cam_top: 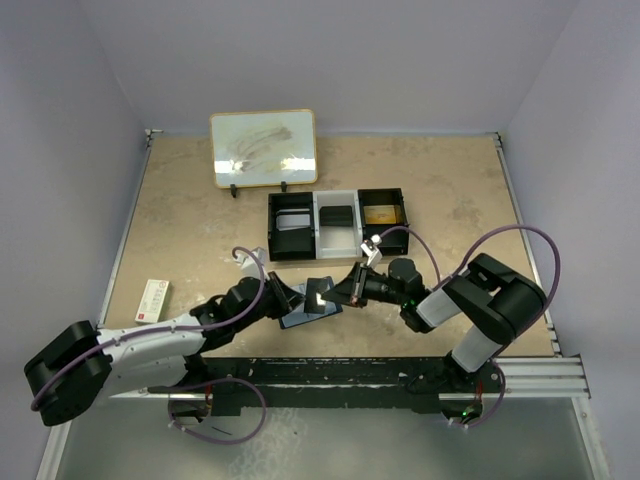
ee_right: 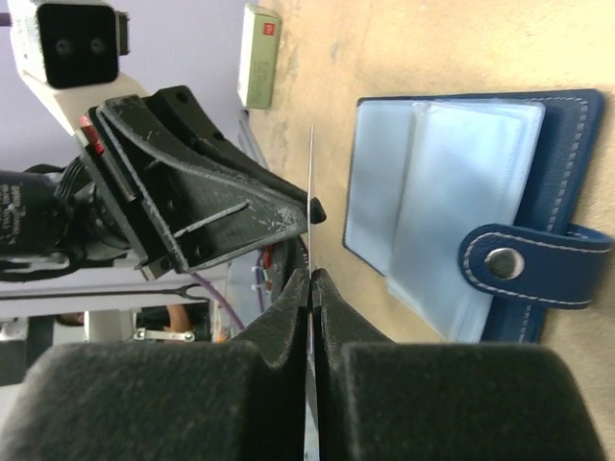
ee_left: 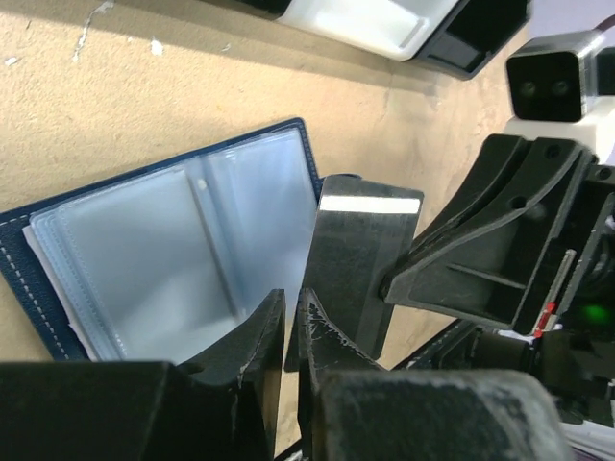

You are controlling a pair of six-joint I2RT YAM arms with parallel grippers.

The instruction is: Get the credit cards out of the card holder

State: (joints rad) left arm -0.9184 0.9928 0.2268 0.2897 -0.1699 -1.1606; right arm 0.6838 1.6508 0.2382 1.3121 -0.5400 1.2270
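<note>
Down by the near edge of the worktop [cam_top: 200, 210], about midway along it, the card holder [ee_right: 567, 125] lies flat and wide open. Its pale blue-grey pockets [ee_right: 452, 173] face up, and its strap [ee_right: 557, 269] with the metal snap is flopped across one side. And right over it, the two arms meet! The right gripper [ee_right: 309, 280] has its jaws clamped on a dark card [ee_left: 370, 259] with a bright stripe across its top. From the right wrist you see that card dead edge-on, a thin line running straight out between the pads. The card is up off the worktop, just by the holder's edge; whether its lowest corner touches the holder, I can't tell. Facing it, the left gripper [ee_left: 291, 305] has its jaws all but together, with only a slit between them and nothing showing in that slit. Its tip sits against one face of the card rather than around it. Further back, in the middle of the worktop, there's a black tray [cam_top: 272, 225] with three compartments, and beyond it a whiteboard [cam_top: 263, 148] propped at the far edge. Over by the left edge, well apart from all the action, sits a small red-and-white box [cam_top: 153, 299].
</note>
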